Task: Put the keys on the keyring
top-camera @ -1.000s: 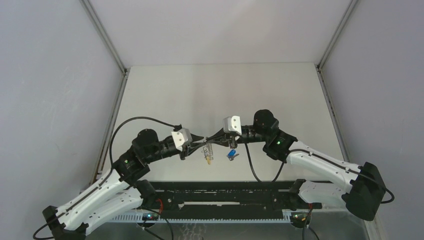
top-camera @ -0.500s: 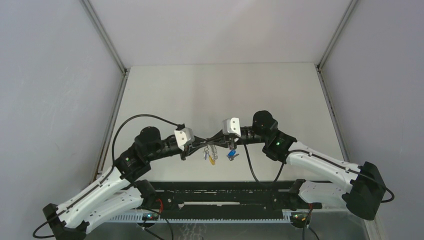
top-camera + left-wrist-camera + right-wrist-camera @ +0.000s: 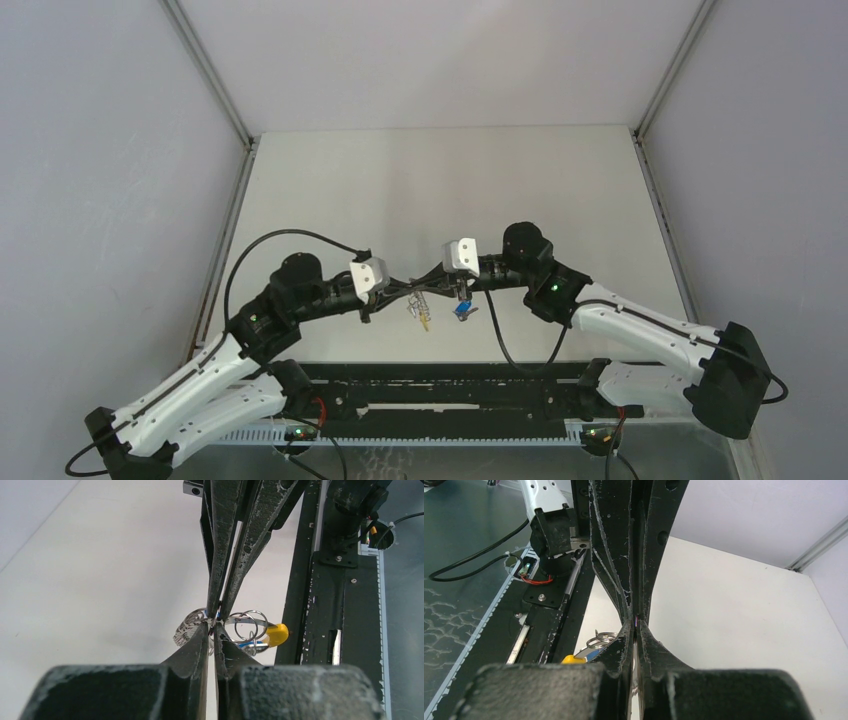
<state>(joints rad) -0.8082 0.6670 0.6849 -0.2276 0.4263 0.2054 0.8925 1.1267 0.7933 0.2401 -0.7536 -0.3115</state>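
**A:** Closing further, the left claw (image 3: 213,626) is now pinching the keyring (image 3: 248,623) wire.

**B:** And the right claw (image 3: 636,624)?

**A:** It is staying clenched on the same ring, tip to tip, above the counter (image 3: 450,180). A blue key (image 3: 462,309) is dangling beneath. The two-handed hold is probably readying threading.

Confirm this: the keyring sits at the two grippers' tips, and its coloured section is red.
Wrong on the colour: the keyring's coloured section is yellow-orange, not red, as the left wrist view shows. The rest stands.
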